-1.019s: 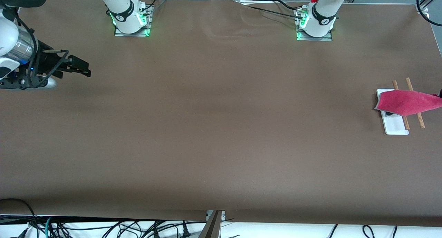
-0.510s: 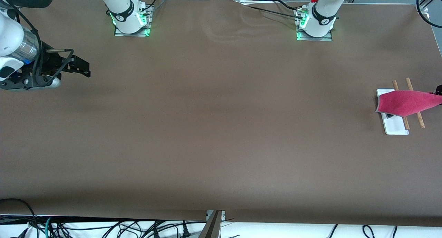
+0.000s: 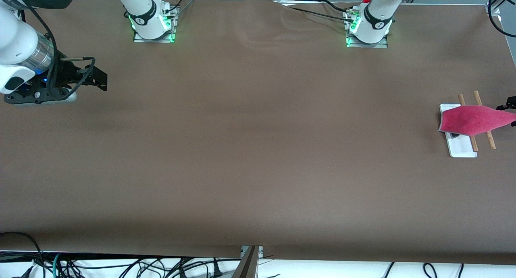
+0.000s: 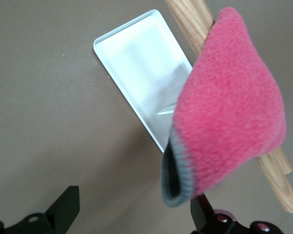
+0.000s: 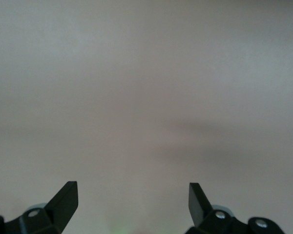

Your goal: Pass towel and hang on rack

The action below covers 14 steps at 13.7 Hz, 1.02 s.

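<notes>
The bright pink towel [image 3: 471, 120] hangs draped over the two wooden rods [image 3: 491, 141] of the rack, whose white base [image 3: 461, 147] stands at the left arm's end of the table. My left gripper [image 3: 512, 115] sits at the towel's pointed tip, partly out of the front view. In the left wrist view the gripper [image 4: 134, 200] is open. The towel [image 4: 229, 107] lies across the rods [image 4: 185, 14] above the base [image 4: 136, 63], its grey edge close to one finger. My right gripper [image 3: 101, 78] is open and empty over bare table at the right arm's end, as the right wrist view [image 5: 132, 190] shows.
Brown cloth covers the table [image 3: 258, 149]. The two arm bases [image 3: 153, 24] [image 3: 369, 28] stand along the edge farthest from the front camera. Cables [image 3: 121, 266] hang below the nearest edge.
The left gripper has opened and let go of the towel, leaving the towel's tip lower on the rods. The right arm has shifted slightly toward its base.
</notes>
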Available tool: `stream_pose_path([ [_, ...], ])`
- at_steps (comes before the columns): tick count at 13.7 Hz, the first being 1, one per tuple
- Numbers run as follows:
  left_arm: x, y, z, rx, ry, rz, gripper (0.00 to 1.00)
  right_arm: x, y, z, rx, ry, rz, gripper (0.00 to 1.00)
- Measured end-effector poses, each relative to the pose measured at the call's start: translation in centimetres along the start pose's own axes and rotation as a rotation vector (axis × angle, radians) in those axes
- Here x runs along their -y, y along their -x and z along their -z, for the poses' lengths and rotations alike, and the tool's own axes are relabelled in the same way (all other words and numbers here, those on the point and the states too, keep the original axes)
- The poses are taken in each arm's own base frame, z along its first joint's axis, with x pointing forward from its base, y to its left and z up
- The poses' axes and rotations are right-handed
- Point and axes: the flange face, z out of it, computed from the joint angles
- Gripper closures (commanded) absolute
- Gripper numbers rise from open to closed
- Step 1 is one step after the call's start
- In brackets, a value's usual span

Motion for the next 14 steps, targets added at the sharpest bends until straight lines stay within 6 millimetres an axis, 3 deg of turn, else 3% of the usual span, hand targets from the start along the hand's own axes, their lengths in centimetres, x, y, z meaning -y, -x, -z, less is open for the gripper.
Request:
stream_pose_path([
  [3, 0.2, -0.1, 1.0, -0.002, -0.022, -0.002, 0.0, 0.0, -0.1, 0.9, -0.024, 0.006, 0.001, 0.0],
  [5, 0.2, 0.6, 3.1, 0.012, -0.059, 0.004, 0.0, 0.0, -0.1, 0.9, -0.028, 0.006, 0.001, 0.0],
  [7, -0.5, 1.1, 7.1, 0.039, -0.121, 0.002, 0.0, 0.1, -0.2, 0.9, -0.027, -0.002, 0.001, 0.0],
  [9, -3.0, 0.2, 12.5, 0.053, -0.161, -0.014, 0.0, 0.5, -0.1, 1.0, -0.028, -0.044, -0.002, 0.0],
  [11, -6.8, -1.9, 17.3, 0.058, -0.17, -0.014, 0.0, 0.4, -0.1, 1.0, -0.028, -0.06, -0.008, 0.0],
  [14, -13.2, -9.4, 20.8, 0.085, -0.147, 0.046, 0.0, 0.1, -0.1, 1.0, -0.027, -0.061, -0.012, 0.0],
])
